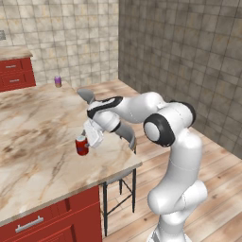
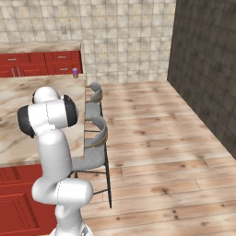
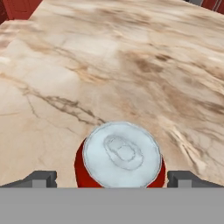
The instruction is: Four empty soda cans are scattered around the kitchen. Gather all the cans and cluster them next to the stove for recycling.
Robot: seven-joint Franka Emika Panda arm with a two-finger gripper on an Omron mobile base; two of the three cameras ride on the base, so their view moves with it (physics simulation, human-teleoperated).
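Left base view: the red can stands upright near the counter edge at 8 o'clock, end effector beside it; a purple can sits at the far corner, 12 o'clock.

Right base view: open wooden floor at 3 o'clock, past the stools.

Hand view: jaws spread wide, tips either side of the red can's silvery top, not touching; no legible writing.

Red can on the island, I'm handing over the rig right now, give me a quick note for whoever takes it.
Gripper: open, straddling the red can, not yet closed on it.
Red can: upright on the island counter, near its edge by the stools.
Purple can: upright at the island's far corner.
Done: nothing gathered that I can see.
Left: grasp the red can, carry it to the stove, then fetch the others.
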